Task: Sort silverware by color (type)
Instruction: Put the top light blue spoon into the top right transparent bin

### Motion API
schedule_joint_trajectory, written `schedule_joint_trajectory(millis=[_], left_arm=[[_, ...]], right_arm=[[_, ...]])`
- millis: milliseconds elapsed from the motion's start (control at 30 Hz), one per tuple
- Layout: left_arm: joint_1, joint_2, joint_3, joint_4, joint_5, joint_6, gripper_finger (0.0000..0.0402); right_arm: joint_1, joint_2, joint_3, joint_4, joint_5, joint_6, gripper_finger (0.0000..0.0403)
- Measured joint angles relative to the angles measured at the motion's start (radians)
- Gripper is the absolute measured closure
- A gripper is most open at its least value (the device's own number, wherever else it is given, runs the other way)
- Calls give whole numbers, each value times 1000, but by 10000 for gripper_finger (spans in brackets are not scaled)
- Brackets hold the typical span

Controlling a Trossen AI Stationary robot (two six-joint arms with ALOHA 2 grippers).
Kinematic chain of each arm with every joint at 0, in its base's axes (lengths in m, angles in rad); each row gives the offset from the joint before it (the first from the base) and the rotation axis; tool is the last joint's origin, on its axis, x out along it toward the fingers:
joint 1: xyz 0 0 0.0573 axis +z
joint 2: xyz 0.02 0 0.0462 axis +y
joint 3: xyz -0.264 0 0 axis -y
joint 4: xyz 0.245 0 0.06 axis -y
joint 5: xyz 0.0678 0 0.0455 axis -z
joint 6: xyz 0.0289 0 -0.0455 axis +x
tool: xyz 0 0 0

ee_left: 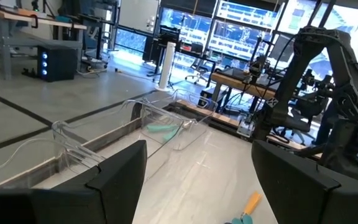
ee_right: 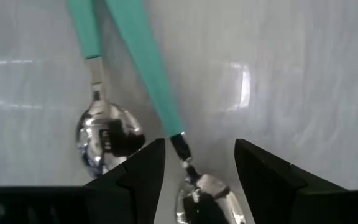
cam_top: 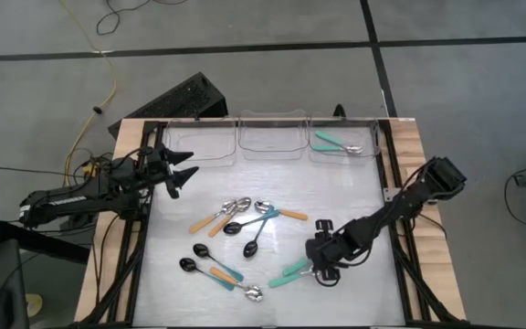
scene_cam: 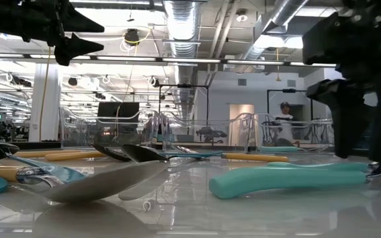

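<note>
From above, my right claw (cam_top: 320, 266) is low over the table (cam_top: 354, 196), its fingers spread astride two teal-handled spoons (cam_top: 290, 270). My left claw (cam_top: 177, 171) hangs released near the left edge. More spoons (cam_top: 245, 219) lie mid-table, and a teal pair (cam_top: 338, 143) sits in the rightmost clear bin (cam_top: 347, 137).

At table level, a teal handle (scene_cam: 290, 180) lies just beside my right claw (scene_cam: 362, 155).

My left wrist shows parted fingers (ee_left: 114, 177) facing the bins (ee_left: 104, 134).

My right wrist shows one spoon neck (ee_right: 182, 149) between my open fingers (ee_right: 145, 168), not gripped.
</note>
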Motion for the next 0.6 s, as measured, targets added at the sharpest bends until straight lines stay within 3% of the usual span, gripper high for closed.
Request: schedule_joint_trajectory(millis=[600], left_arm=[[0, 0, 0, 0, -5, 0, 124]], right_arm=[[3, 0, 0, 8, -1, 31, 184]])
